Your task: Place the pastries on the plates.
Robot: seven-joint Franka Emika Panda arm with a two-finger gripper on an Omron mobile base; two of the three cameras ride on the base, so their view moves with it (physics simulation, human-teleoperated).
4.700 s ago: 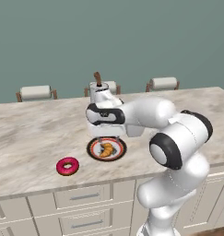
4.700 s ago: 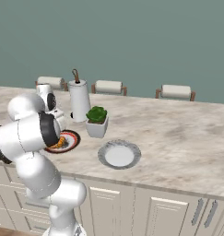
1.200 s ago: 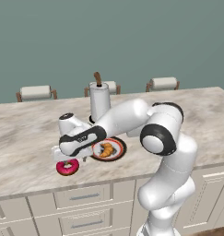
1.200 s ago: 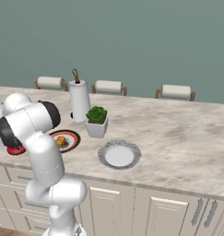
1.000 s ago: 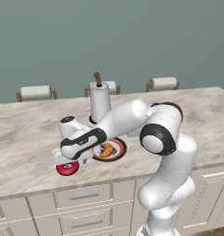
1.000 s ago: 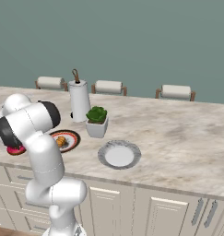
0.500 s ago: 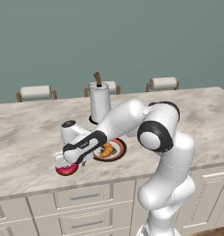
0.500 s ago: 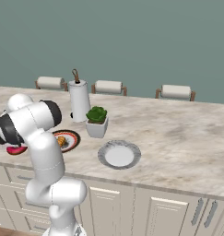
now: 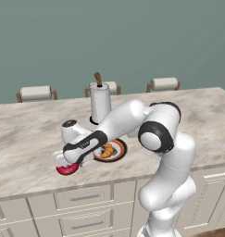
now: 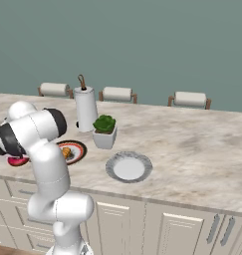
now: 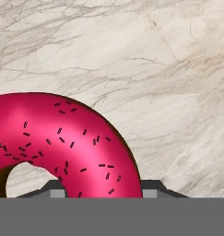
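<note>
Croissant already on patterned plate. Gripper clamped on donut at worktop front edge, not yet lifted. Left: carrying donut over to grey plate.

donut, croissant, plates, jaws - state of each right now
donut: on the counter, clamped across its ring
croissant: lying on the red-edged plate
white plate: bare, on the counter
gripper: jaws shut on the donut, down at the counter
</note>
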